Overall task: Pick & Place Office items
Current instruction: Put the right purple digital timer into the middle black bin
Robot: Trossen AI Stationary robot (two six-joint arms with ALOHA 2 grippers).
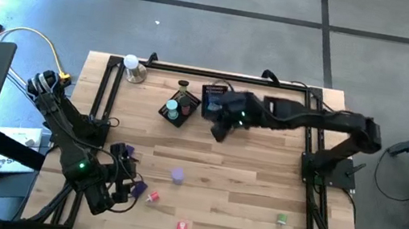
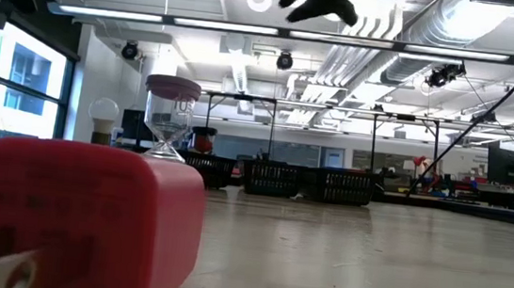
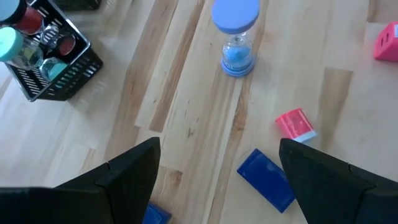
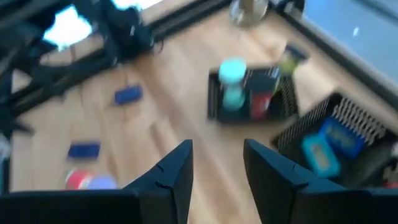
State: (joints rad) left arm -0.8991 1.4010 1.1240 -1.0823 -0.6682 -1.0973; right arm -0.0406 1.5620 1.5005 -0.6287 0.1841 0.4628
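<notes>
Wooden counter [image 1: 243, 185] seen from above: the right hand [image 1: 220, 126] hovers by the baskets, the left hand [image 1: 119, 185] low among scattered office items [image 1: 177, 175]. From the left wrist its fingers stand wide and empty over a blue block [image 3: 266, 179], probably the next pick, calling for a descent and close. From the right wrist those fingers are part-open, gripping nothing, above a basket [image 4: 251, 93] holding pieces.

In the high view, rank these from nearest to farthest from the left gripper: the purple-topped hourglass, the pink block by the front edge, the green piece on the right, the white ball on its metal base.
From the left gripper, at the front left:
1. Purple-topped hourglass, mid-table, just right of the gripper.
2. Pink block, front edge, slightly farther.
3. White ball on its metal base, back left corner.
4. Green piece, far right side.
</notes>
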